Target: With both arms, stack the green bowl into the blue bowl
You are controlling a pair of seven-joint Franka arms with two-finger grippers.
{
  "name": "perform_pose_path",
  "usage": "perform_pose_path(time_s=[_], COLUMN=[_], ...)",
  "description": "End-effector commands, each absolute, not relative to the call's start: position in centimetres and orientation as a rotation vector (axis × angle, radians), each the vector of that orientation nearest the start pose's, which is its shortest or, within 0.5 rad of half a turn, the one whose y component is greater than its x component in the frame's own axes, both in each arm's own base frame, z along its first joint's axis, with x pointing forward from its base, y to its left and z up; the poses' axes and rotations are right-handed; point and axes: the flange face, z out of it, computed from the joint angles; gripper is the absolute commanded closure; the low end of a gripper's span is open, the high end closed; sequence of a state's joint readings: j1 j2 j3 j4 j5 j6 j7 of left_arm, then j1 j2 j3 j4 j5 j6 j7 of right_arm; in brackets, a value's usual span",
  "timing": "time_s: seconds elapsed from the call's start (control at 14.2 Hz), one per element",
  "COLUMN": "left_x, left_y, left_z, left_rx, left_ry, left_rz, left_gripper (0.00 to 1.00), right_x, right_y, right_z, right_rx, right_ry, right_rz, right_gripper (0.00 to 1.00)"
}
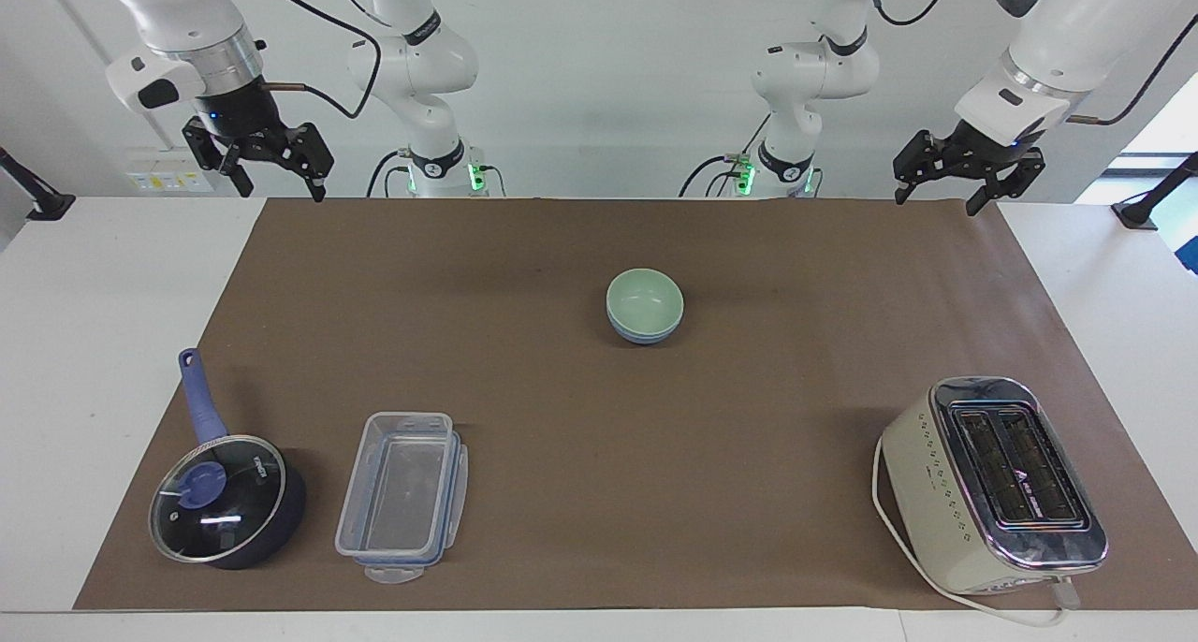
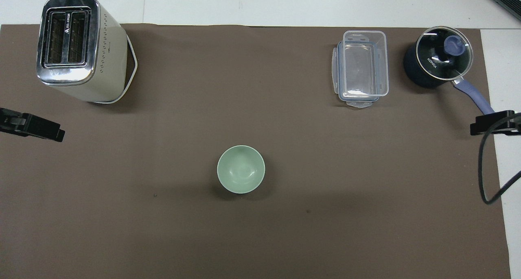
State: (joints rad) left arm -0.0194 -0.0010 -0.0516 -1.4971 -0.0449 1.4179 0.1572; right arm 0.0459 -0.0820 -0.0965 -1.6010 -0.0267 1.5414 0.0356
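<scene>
Left gripper (image 1: pixel 956 185): jaws spread, nothing held, raised over the mat's edge at the left arm's end
Right gripper (image 1: pixel 270 167): jaws spread, empty, raised over the mat's edge at its own end
Green bowl (image 1: pixel 644 299): nested in the blue bowl (image 1: pixel 644 335), mid-mat
Progress: stacking judged done, nothing left

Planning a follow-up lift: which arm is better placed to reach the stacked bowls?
Left, marginally. The green bowl sits in the blue bowl, slightly toward the left arm's end. The left gripper and right gripper both hang open, empty, equally high.
</scene>
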Motion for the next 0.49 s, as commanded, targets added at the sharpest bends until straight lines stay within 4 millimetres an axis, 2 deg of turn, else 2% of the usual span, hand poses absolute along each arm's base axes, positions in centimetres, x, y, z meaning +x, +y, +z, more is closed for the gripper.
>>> perform_pose_path(time_s=[0.0, 0.42], left_x=[53.11, 53.11], left_y=[-4.06, -4.06], left_z=[64.91, 64.91], left_rx=[-3.15, -3.149], left_ry=[0.364, 0.374], left_rz=[0.115, 0.115], left_gripper=[0.0, 0.0], right_x=[52.04, 52.04], right_y=[-3.3, -3.3], right_z=[65.18, 65.18], right_rx=[-3.162, -3.162], right_ry=[0.116, 0.116], right_rz=[-0.021, -0.021], right_gripper=[0.0, 0.0])
